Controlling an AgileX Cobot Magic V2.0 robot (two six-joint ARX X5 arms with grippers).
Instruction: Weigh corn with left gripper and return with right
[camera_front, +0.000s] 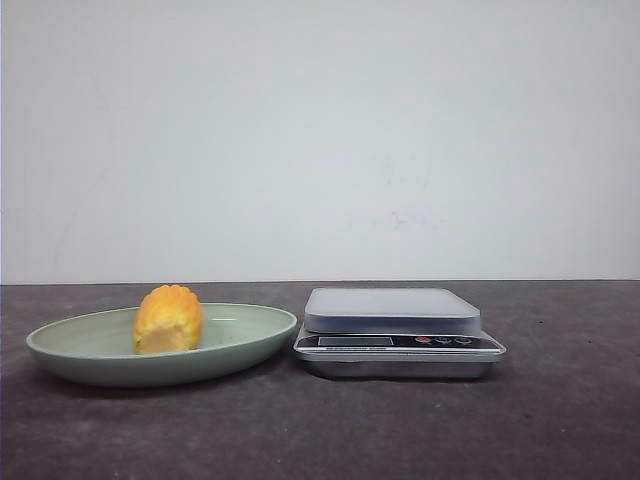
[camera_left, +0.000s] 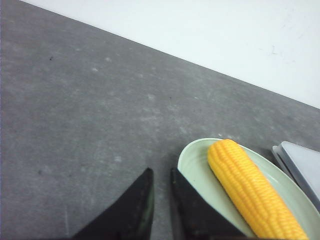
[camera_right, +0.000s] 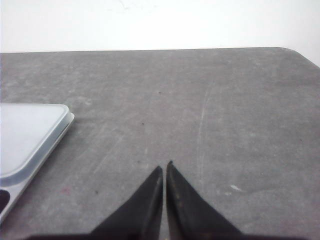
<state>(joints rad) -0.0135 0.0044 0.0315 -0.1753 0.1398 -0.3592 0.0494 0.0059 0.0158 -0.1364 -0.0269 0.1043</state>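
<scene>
Here we see the corn (camera_front: 168, 318) lying in the green plate (camera_front: 70, 350) on the left part of the dark bench (camera_front: 320, 430), with one end facing the front camera so it looks short and stubby. Our left wrist view shows its real shape: a long yellow cob (camera_left: 252, 190) resting lengthwise in the plate (camera_left: 192, 167), kernel rows running along it.

Just right of the plate stands the kitchen scale (camera_front: 398, 332), its pale weighing platform (camera_front: 390, 308) bare and its display and buttons along the front edge. The plate's right rim and the scale's left edge sit very close; we cannot tell whether they touch.

Our left gripper (camera_left: 160, 200) hovers above the bench just beside the plate's rim, its dark fingers (camera_left: 135, 207) drawn narrow with only a thin slit between them, holding nothing. Open bench stretches away from it toward the white wall.

Our right gripper (camera_right: 164, 192) hangs over bare bench on the far side of the scale, fingertips (camera_right: 150, 200) pressed nearly together and empty. The scale's rounded corner (camera_right: 30, 135) shows at one side of that view, well apart from the fingers, and the bench's rounded far corner lies beyond, with plenty of free surface between.
</scene>
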